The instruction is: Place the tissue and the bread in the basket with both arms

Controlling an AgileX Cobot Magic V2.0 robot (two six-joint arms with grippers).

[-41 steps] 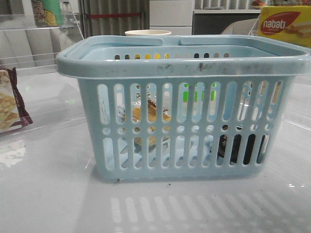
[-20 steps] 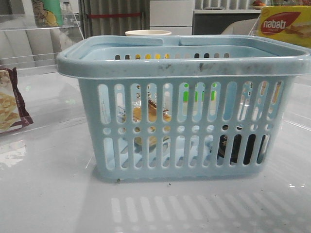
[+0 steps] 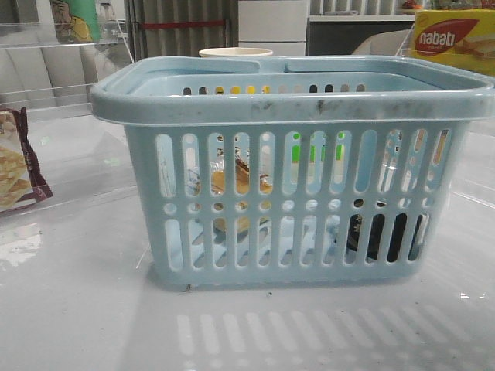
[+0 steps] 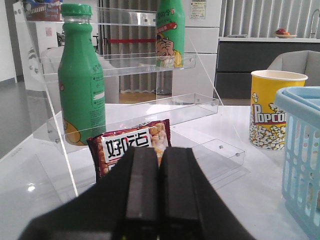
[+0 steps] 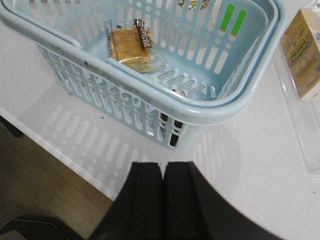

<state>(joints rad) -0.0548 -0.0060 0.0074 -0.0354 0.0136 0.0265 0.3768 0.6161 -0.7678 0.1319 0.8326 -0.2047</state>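
We see the basket (image 3: 294,104) standing upright on the white counter (image 3: 77,309), and both task items appear to lie inside it already. The bread (image 5: 131,46), a golden-brown bun in a clear bag with a dark label at one end, rests on the basket floor towards one side; through the front slots we glimpse it too (image 3: 241,182). The tissue (image 3: 380,236) shows only as a dark shape behind the lower slots at the front right corner, so little of its detail can be told. We judge the bread light and soft: the bag is slippery and crinkly, the bun would squash under a hard pinch, so a gentle hold across the bun's middle or on the loose bag end suits it best. The tissue pack looks small, light and yielding, best taken across its narrow sides. The left tool (image 4: 160,192) has its fingers pressed together on nothing, away from the basket, facing a snack packet (image 4: 132,147) and a green bottle (image 4: 81,80). The right tool (image 5: 162,200) is likewise pressed together, empty, hanging above the counter edge just outside the basket.
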